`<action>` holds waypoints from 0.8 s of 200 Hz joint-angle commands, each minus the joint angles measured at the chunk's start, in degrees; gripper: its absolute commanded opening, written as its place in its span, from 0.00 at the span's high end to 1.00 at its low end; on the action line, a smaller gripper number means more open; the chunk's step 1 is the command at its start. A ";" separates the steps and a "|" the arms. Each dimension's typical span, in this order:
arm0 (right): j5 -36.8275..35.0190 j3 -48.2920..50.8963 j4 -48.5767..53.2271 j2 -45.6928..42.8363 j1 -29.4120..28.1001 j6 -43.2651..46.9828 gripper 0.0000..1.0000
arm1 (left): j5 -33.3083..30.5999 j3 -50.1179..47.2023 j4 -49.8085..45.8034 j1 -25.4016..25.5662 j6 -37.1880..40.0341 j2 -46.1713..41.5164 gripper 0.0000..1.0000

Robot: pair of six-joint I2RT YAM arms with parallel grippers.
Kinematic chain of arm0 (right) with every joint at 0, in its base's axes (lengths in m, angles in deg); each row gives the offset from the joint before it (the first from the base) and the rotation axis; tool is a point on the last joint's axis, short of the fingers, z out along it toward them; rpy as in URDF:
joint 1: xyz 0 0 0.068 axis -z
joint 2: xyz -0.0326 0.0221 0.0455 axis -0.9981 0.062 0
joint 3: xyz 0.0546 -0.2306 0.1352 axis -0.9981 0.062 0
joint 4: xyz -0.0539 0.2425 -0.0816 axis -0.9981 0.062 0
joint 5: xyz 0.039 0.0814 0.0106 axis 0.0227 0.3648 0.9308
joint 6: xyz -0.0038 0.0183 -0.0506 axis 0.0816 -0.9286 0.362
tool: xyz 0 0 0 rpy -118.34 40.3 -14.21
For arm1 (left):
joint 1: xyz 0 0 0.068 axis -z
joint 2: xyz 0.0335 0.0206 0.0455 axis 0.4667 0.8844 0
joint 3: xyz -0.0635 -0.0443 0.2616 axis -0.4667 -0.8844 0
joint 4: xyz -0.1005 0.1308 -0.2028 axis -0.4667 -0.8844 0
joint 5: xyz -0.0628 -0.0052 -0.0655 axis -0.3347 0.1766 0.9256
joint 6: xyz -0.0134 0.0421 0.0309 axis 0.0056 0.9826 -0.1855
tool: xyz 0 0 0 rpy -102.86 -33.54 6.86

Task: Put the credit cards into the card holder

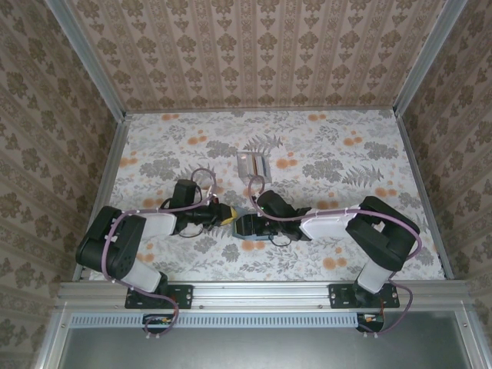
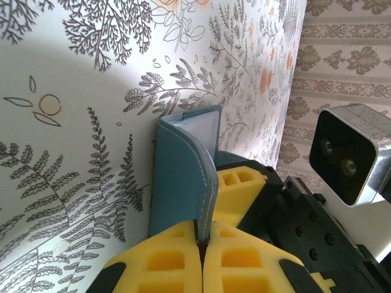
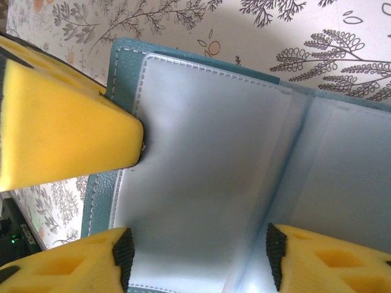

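1. Holding the card holder (image 2: 183, 177) open: left gripper (image 2: 201, 241) jaws pinch its cover; right gripper (image 3: 197, 261) jaws spread over its pockets.
2. The credit cards (image 1: 252, 164) lie well apart on the bench (image 1: 337, 258), seemingly none inserted.

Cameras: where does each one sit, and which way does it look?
Top external: above and behind the robot, looking down on the table; the left arm and right arm show, with the credit cards beyond them.
Left wrist: on the left arm, looking along the left gripper, which pinches one flap of the card holder.
Right wrist: on the right arm, looking past the open right gripper into the opened card holder.
Shared: both wrist views show the card holder and the left gripper.
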 commanded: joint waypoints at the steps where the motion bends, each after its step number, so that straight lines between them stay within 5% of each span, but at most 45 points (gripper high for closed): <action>1: -0.43 -1.33 0.65 -0.02 -0.36 -0.49 0.37 | 1.26 -0.64 1.59 0.20 -0.63 1.24 0.97; 85: 1.35 -1.63 1.36 0.61 -1.30 -0.54 0.30 | 0.92 -0.78 1.75 0.29 -1.33 2.64 1.00; 128: -0.71 -1.77 2.08 1.80 -1.59 -0.19 0.42 | 1.06 -0.70 1.60 0.29 -1.52 2.43 1.00; 160: -1.54 -1.07 2.43 -0.04 -1.49 0.29 0.49 | 1.08 -0.25 0.38 0.21 -0.93 2.52 0.89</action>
